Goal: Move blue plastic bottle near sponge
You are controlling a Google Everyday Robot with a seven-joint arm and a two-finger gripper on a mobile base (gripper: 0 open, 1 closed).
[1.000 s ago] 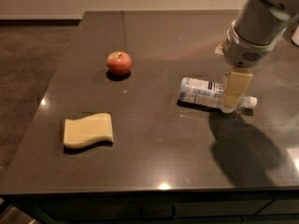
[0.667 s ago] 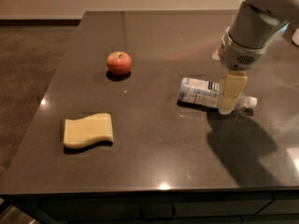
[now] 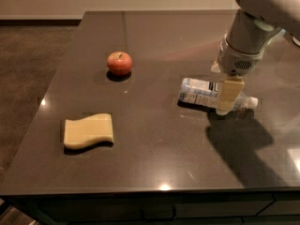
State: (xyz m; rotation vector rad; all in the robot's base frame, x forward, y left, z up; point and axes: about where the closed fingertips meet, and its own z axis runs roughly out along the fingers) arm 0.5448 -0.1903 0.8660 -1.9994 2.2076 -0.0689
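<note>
We are seeking a centred hold: the pale end effector (image 3: 228,100) is sitting at the lying clear blue-labelled plastic bottle (image 3: 199,91), not clamping yet.

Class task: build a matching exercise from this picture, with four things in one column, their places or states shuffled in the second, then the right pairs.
Column A:
1 red apple
2 sponge
3 blue plastic bottle
4 gripper

Column B:
a lying on its side, right of centre
b flat, front left
c down at the bottle's middle
d standing, back left

Pairs: 1-d; 2-b; 3-a; 4-c
</note>
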